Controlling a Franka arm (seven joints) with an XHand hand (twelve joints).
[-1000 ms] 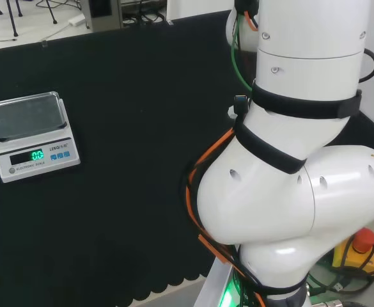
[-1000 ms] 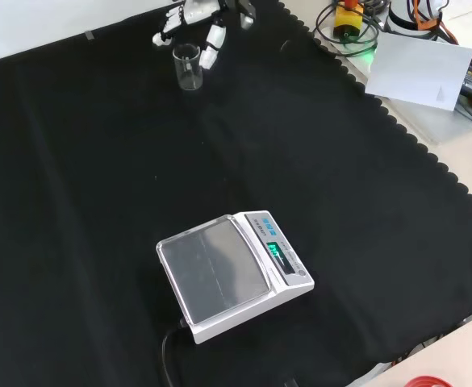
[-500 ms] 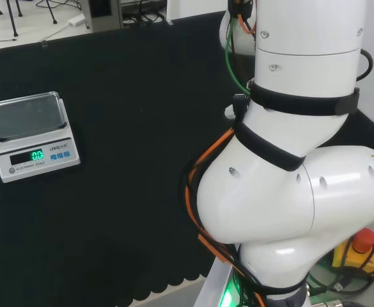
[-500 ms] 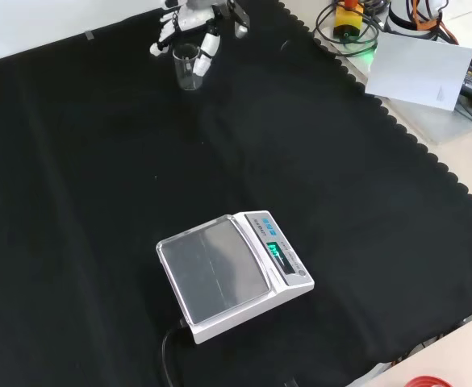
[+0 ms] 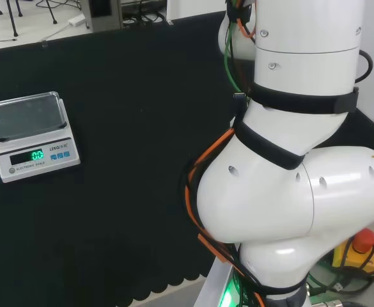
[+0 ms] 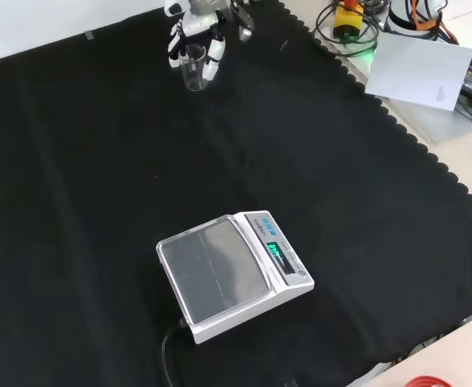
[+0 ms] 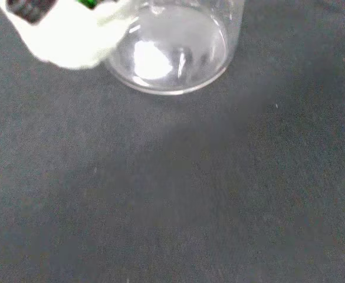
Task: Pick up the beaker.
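The cloth point(image 6: 98, 201) leaves open room around the scale point(image 6: 231, 274), which stands well apart from the work. At the far edge in the front view the hand point(image 6: 195, 28) reaches down, its fingers point(image 6: 215, 50) on both sides of the beaker point(image 6: 192, 71), probably to grasp it; I cannot tell if they already close on it. The beaker stands upright on the cloth, clear and empty.
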